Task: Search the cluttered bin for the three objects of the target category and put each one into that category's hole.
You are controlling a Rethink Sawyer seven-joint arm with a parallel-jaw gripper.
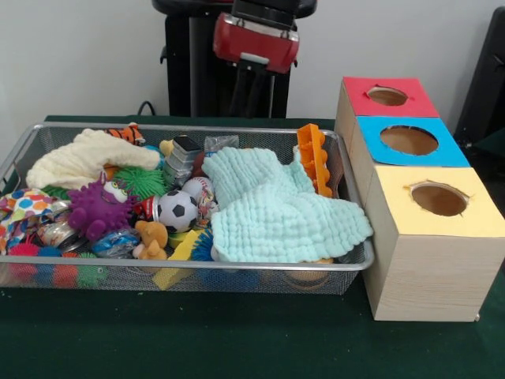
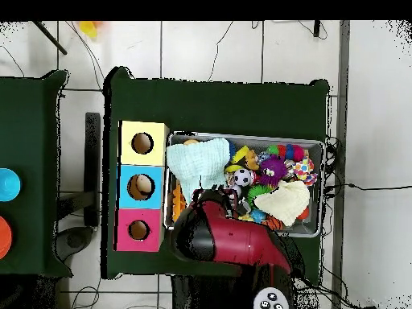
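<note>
Jaws (image 2: 216,195) above bin (image 2: 315,229) w/ toys, prob. near mint cloth (image 2: 197,161); open/closed can't tell.

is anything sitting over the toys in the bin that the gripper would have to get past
Yes. A pale mint green waffle cloth is draped over the right half of the wire mesh bin, and a cream yellow cloth covers the back left corner. Toys under them are hidden.
</note>
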